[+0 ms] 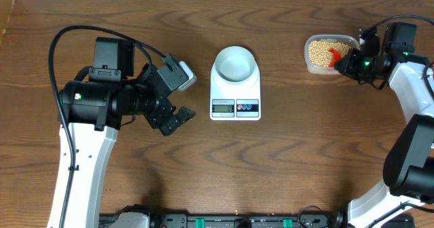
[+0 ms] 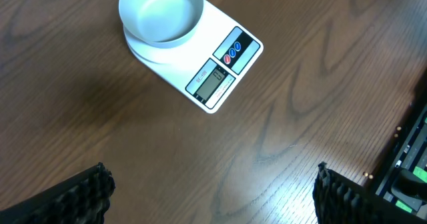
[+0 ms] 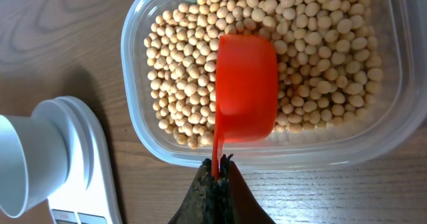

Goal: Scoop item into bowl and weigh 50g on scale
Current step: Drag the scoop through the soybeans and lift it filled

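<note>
Right gripper (image 3: 217, 167) pinched shut on thin handle of red scoop (image 3: 245, 91) over soybeans (image 3: 180, 71) (light, hard, probably roll easily, so keep it level); left gripper (image 2: 213, 194) wide open, empty.

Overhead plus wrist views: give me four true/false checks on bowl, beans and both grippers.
1. The bowl sits on the scale. True.
2. The bowl already holds beans. False: it is empty; the soybeans lie in the clear tub.
3. The right gripper is shut on the handle of the red scoop. True.
4. The left gripper grips the scale. False: it is open, holds nothing and is apart from the scale.
</note>
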Tool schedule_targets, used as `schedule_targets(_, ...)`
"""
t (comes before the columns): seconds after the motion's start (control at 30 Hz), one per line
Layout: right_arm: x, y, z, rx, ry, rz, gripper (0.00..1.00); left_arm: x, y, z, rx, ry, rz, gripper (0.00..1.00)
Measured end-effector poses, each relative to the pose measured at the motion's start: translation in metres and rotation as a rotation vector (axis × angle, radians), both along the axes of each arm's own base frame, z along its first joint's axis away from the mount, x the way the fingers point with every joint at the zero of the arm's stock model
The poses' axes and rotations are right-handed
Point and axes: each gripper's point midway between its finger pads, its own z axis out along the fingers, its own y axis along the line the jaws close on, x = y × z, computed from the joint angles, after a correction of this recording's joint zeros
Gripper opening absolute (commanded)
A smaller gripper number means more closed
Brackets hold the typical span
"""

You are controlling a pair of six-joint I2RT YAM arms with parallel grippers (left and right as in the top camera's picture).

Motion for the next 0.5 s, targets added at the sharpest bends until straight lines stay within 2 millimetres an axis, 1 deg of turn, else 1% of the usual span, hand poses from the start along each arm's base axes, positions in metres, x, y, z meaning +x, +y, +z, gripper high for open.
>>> schedule_targets(0.1,0.0,-0.001,-0.001,0.005,0.005,-0.011,0.01,0.0,0.0,0.0,0.0,0.0,0.0,0.98)
schedule_targets(0.37,0.001,0.002,-0.014,0.036,0.033,-0.008,0.01,0.0,0.0,0.0,0.0,0.0,0.0,0.98)
schedule_targets(0.5,0.001,0.004,-0.013,0.059,0.03,0.0,0.01,0.0,0.0,0.0,0.0,0.0,0.0,0.98)
